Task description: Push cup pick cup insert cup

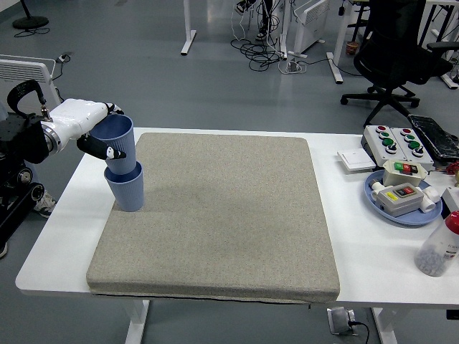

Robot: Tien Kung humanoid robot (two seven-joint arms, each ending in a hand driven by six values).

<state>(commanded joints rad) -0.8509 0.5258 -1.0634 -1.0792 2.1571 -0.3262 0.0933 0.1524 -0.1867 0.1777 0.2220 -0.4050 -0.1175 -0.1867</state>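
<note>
A blue cup [128,190] stands upright on the grey mat [222,215] near its left edge. My left hand [97,140] is shut on a second blue cup [115,143] and holds it directly above the standing cup, its bottom sunk into the lower cup's mouth. The held cup leans slightly. My right hand is not in view.
A blue tray [401,208] with switch boxes sits at the right side of the table, with a button box [394,141] behind it and a bottle [439,247] at the right edge. A black office chair [398,50] stands on the floor behind.
</note>
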